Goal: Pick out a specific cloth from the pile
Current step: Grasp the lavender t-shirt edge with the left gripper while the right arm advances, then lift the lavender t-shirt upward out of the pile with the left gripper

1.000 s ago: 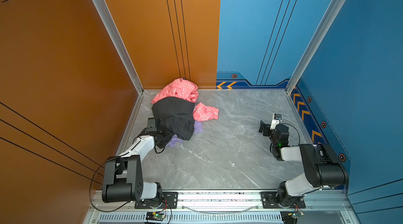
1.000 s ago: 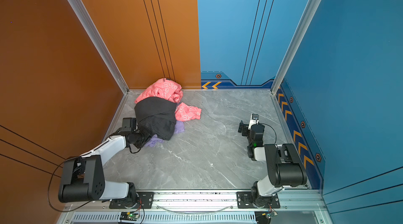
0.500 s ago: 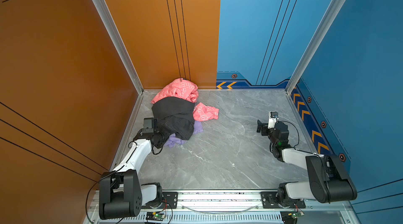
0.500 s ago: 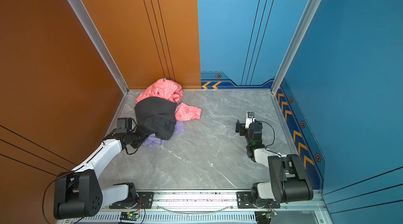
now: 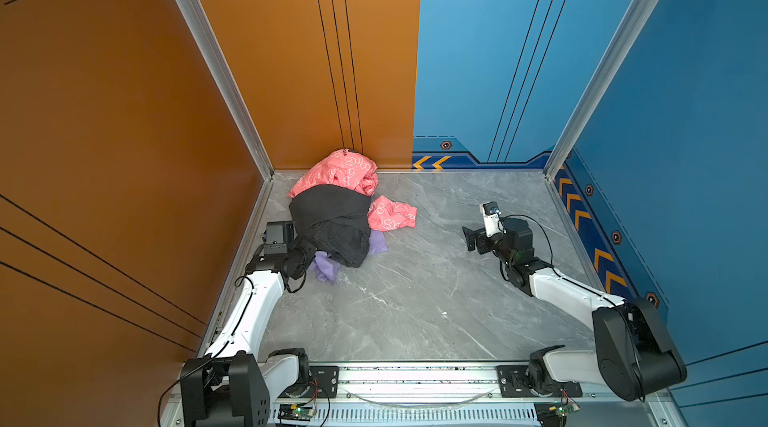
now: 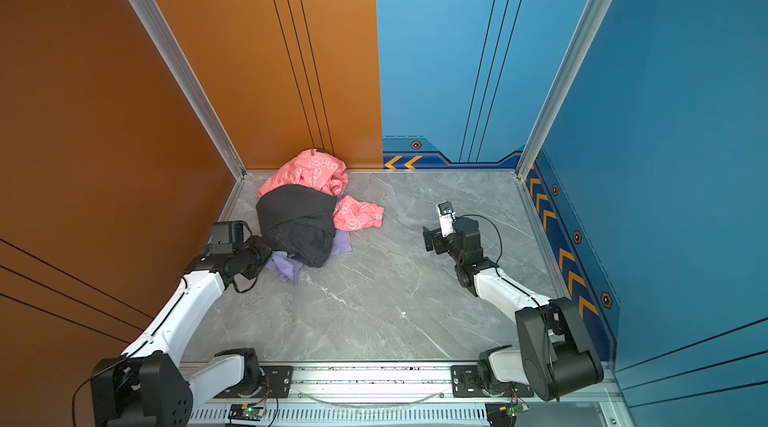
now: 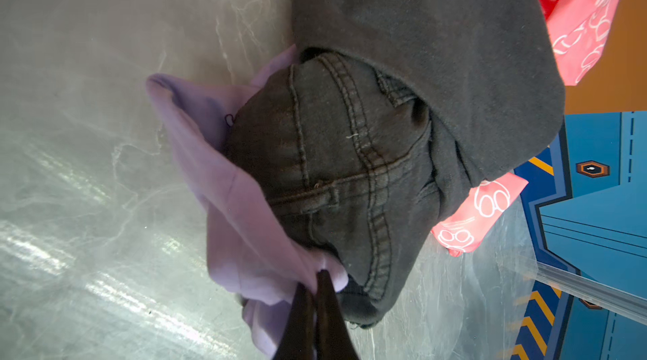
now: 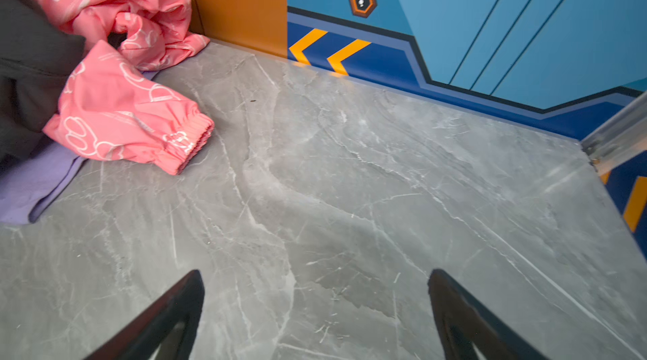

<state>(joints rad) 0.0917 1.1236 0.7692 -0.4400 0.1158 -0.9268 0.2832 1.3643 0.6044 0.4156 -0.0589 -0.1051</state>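
Observation:
The pile [image 5: 332, 213] lies in the far left corner: a coral-pink printed garment [image 5: 340, 171], a black one and dark grey denim [image 7: 332, 151] on top. The lavender cloth [image 5: 326, 269] [image 6: 284, 269] sticks out from under the denim at the pile's near edge. My left gripper [image 7: 317, 279] [image 5: 311, 256] is shut on a fold of the cloth [image 7: 231, 200], raised above the floor. My right gripper [image 8: 315, 274] [image 5: 471, 238] [image 6: 430, 240] stands open over bare floor, well right of the pile. Another edge of the cloth [image 8: 31, 186] shows under a pink sleeve [image 8: 133, 120].
Orange walls [image 5: 124, 134] close the left side and back left right behind the pile; blue walls [image 5: 665, 113] close the back right and right. The grey marble floor [image 5: 415, 300] stretches between the arms. The mounting rail [image 5: 415, 375] runs along the near edge.
My left gripper has drawn a little to the left with the lavender cloth in it, and slightly more lavender shows. My right gripper has moved left toward the middle, still open.

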